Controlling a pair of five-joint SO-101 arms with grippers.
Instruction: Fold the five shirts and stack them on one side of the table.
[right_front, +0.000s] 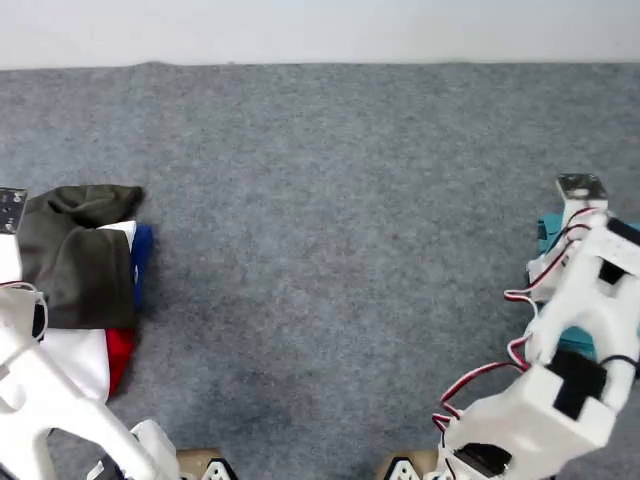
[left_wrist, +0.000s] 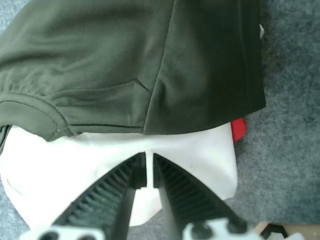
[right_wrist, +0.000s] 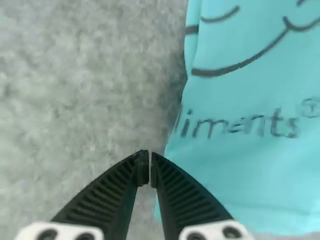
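Left wrist view is showing the left gripper (left_wrist: 148, 172) pinched closed on nothing, hanging over the white shirt (left_wrist: 200, 160) beneath the dark green shirt (left_wrist: 125, 60); a red shirt (left_wrist: 239, 129) and a blue shirt (right_front: 143, 250) are peeking out (four seemingly stacked). The right gripper (right_wrist: 149, 170), likewise closed and empty, is sitting beside the teal shirt (right_wrist: 250, 125), probably the last one waiting.

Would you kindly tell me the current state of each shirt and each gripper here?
Dark olive mesh shirt: folded, on top of three others.
White shirt: folded, beneath the olive one.
Red shirt: under the white one, edge showing.
Blue shirt: mostly covered, edge showing.
Turquoise printed shirt: lying alone, apart from the other four.
Left gripper: jaws shut, empty.
Right gripper: jaws shut, empty.
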